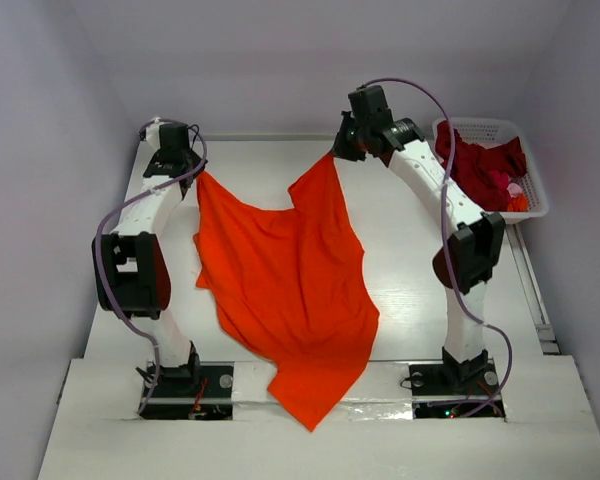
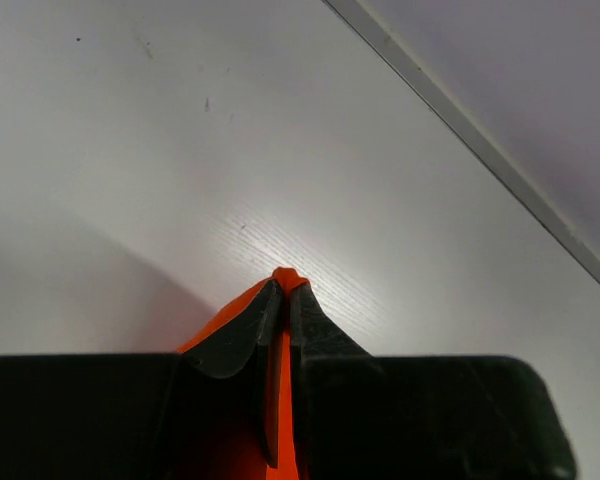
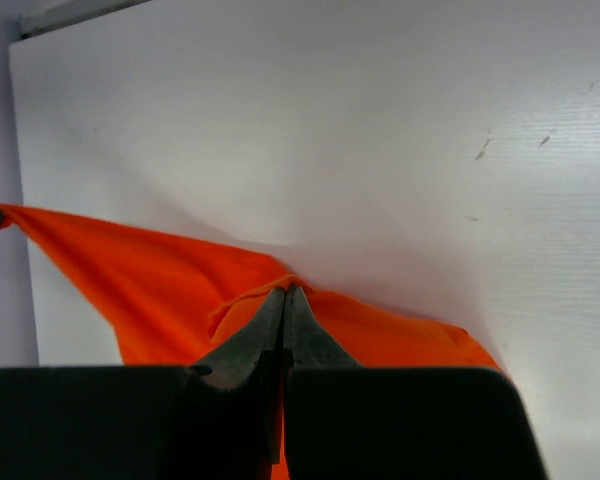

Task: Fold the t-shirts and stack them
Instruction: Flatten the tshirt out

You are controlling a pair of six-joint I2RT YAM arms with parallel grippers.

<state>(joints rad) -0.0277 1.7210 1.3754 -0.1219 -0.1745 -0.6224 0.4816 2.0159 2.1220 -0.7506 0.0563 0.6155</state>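
A bright orange t-shirt (image 1: pixel 290 290) hangs stretched between both arms over the white table, its lower end trailing past the near edge. My left gripper (image 1: pixel 194 172) is shut on one upper corner of it; in the left wrist view (image 2: pixel 285 285) the orange cloth (image 2: pixel 280 400) is pinched between the black fingers. At the far middle, my right gripper (image 1: pixel 333 152) is shut on the other upper corner, with orange fabric (image 3: pixel 160 280) spreading leftward under the jaws (image 3: pixel 285 292). Dark red t-shirts (image 1: pixel 480 165) lie heaped in the basket.
A white latticed basket (image 1: pixel 532 195) stands at the far right corner of the table (image 1: pixel 410 280). A raised rim (image 2: pixel 480 140) runs along the table's far edge. Grey walls close in on both sides.
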